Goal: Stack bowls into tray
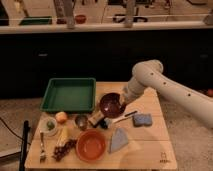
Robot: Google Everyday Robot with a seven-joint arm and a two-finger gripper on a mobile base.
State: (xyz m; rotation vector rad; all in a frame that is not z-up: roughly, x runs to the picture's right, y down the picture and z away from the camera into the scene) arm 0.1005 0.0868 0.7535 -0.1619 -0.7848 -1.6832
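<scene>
Maroon bowl [111, 105] is just right of tray [67, 95], claw [124, 99] at bowl's rim, grip unclear.

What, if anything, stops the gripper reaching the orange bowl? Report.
Probably yes, it can reach: the orange bowl lies uncovered, with nothing over it. The gripper is by the maroon bowl, farther back on the table.
</scene>
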